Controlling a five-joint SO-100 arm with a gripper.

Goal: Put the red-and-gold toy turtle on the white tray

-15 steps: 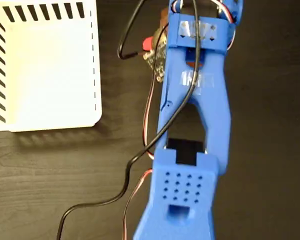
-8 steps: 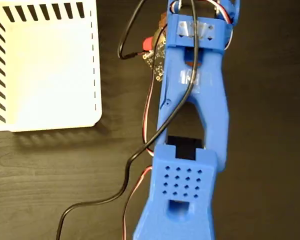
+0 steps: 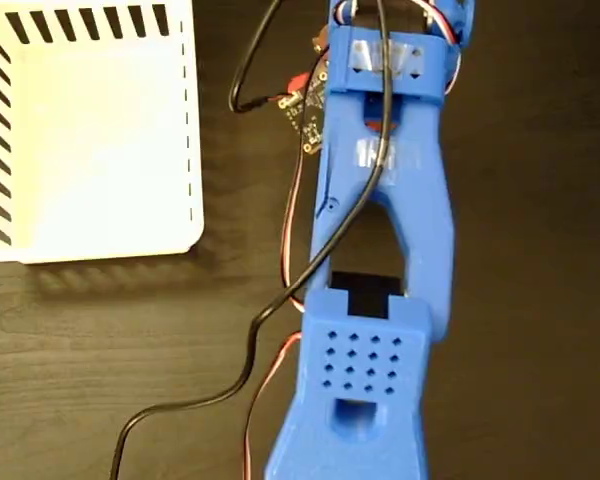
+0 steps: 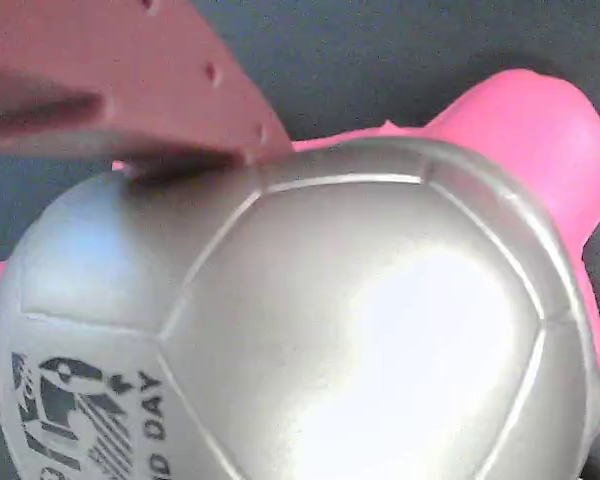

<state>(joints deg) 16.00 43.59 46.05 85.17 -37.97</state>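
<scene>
The toy turtle (image 4: 330, 320) fills the wrist view, one gripper finger (image 4: 130, 80) touching its shell at upper left; whether the gripper is clamped cannot be told. Seat both fingers firmly before lifting toward the white tray (image 3: 90, 140), upper left in the fixed view.

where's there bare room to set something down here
The tray is bare across its whole white face, inside the striped edges. The dark table is free right of the arm, and below the tray. It is crowded at top centre, where cables and the arm cover the turtle.
</scene>
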